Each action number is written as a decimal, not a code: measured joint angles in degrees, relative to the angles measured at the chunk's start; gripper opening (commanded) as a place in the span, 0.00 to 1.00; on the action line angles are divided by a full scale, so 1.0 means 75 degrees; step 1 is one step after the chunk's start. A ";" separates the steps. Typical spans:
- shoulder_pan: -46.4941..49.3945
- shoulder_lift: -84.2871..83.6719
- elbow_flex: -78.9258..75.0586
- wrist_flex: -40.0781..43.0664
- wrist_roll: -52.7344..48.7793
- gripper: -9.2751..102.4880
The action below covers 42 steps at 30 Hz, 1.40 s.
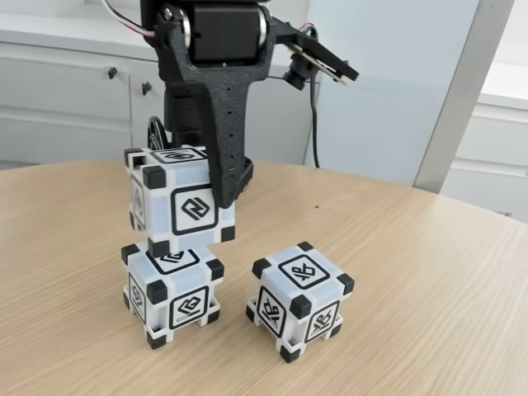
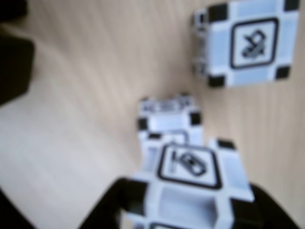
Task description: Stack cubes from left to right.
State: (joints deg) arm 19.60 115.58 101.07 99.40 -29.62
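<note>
1. End effector [image 1: 183, 216] is pinching one cube [image 1: 181, 202] right above the left cube [image 1: 172, 294], barely seated.
2. Third cube [image 1: 299, 300] sits just beside on the tabletop [image 1: 412, 272], not stacked yet.

Arm [image 1: 216, 74]: matte black printed plastic with a grainy surface. A glossy black servo block [image 1: 227, 31] sits at the top of the frame. One long tapering finger [image 1: 227, 144] of the end effector [image 1: 206, 177] carries a column of small holes. At 4 o'clock from the servo, a small camera [image 1: 295, 77] under an angled plate; a black cable [image 1: 313, 124] hangs beneath. Red and white wires [image 1: 132, 23] at 10 o'clock.
</note>
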 measured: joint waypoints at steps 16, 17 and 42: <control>-0.0059 0.0000 0.1137 0.0000 -0.0152 0.08; -0.0059 0.0000 0.1137 0.0000 -0.0117 0.08; -0.0035 -0.0023 0.0363 0.0000 0.0316 0.08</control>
State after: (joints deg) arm 19.34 115.40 103.80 99.40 -27.25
